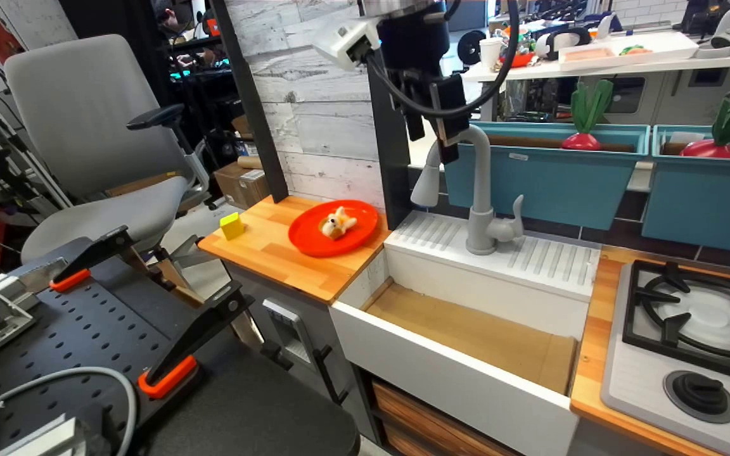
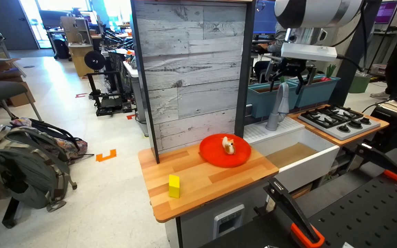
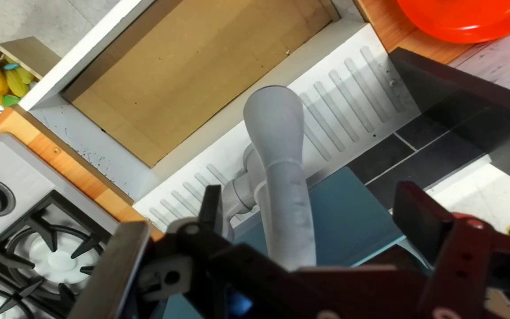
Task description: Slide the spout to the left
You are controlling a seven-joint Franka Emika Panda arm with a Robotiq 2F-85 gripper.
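The spout (image 1: 481,171) is a grey gooseneck tube on a thick base behind the sink. It stands upright, with its flared nozzle on the left of the arch in an exterior view. It also shows in an exterior view (image 2: 282,99) and in the wrist view (image 3: 287,195). My gripper (image 1: 431,142) is at the top of the arch, pointing down, and shows in an exterior view (image 2: 285,88). In the wrist view my gripper (image 3: 312,206) is open, with one finger on each side of the tube. The right finger has the wider gap. One finger hides part of the arch.
Teal planters (image 1: 536,183) stand close behind the spout. A dark post (image 1: 397,158) rises beside the sink (image 1: 460,386). A red plate (image 1: 305,237) with a small toy and a yellow block (image 1: 232,226) are on the wooden counter. A stove (image 1: 618,373) is opposite.
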